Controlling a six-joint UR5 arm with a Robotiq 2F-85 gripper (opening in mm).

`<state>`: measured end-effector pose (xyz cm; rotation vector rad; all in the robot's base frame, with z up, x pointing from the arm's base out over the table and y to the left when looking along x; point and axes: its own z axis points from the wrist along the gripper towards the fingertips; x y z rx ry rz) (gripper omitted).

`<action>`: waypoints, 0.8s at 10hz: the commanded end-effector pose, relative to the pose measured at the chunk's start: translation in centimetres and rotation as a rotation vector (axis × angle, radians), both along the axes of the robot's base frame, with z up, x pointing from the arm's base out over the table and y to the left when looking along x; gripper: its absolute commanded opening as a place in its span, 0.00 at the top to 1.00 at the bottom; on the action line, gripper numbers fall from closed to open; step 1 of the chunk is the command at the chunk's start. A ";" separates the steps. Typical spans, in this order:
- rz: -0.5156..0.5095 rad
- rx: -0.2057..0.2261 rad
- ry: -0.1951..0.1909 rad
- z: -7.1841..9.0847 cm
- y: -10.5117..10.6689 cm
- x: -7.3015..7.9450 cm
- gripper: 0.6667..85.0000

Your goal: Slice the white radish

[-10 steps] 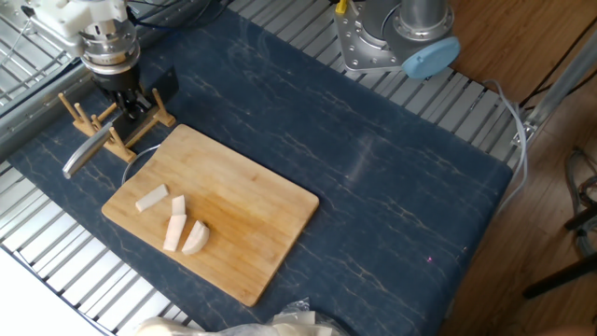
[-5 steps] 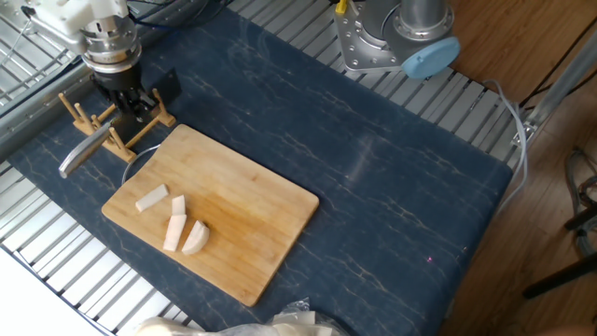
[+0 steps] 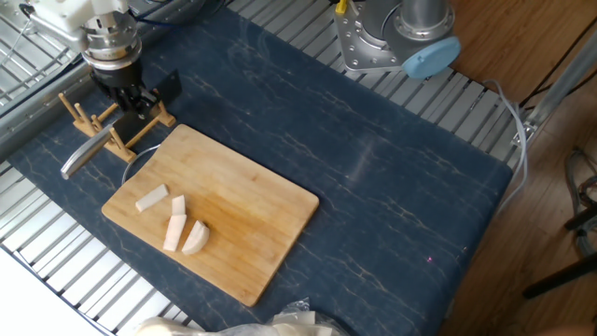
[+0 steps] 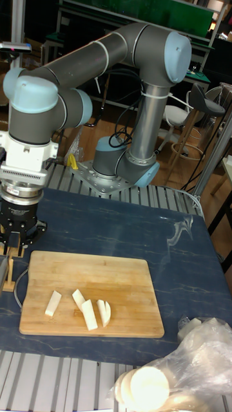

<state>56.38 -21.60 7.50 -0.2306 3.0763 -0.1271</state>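
Observation:
The white radish lies cut into several pale pieces point(image 3: 175, 224) point(image 4: 89, 313) on the left part of the wooden cutting board point(image 3: 244, 213) point(image 4: 119, 277). Beyond the board's left corner my gripper point(image 3: 133, 98) point(image 4: 15, 244) hangs over a small wooden rack point(image 3: 119, 131). A knife rests across that rack, its grey handle point(image 3: 82, 151) pointing to the front left and its dark blade point(image 3: 169, 86) sticking out behind. My fingers stand open, one on each side of the knife, with nothing held. The wrist hides the knife's middle.
The arm's base point(image 3: 392, 42) point(image 4: 119, 170) is bolted at the far side of the dark blue mat point(image 3: 392, 187). A whitish plastic wrap bundle point(image 3: 280, 327) point(image 4: 183, 364) lies at the front edge. Metal slats point(image 3: 56, 271) border the mat.
My gripper has risen a little above the rack. The knife stayed on the rack, its handle in nearly the same place. The radish pieces have not moved.

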 end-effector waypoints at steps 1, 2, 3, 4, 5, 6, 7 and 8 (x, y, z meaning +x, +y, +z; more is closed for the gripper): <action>-0.003 -0.064 0.038 2.5 -0.2 -0.5 0.63; -0.003 -0.099 0.053 3.6 -0.3 -0.6 0.64; -0.008 -0.117 0.074 4.6 0.1 -0.9 0.66; -0.016 -0.122 0.086 5.8 1.3 -0.7 0.66; -0.023 -0.111 0.093 6.8 3.2 -0.5 0.69; -0.038 -0.054 0.084 7.5 6.3 0.1 0.71; -0.071 0.024 0.078 7.8 9.7 0.6 0.74; -0.101 0.102 0.062 7.7 13.1 1.3 0.75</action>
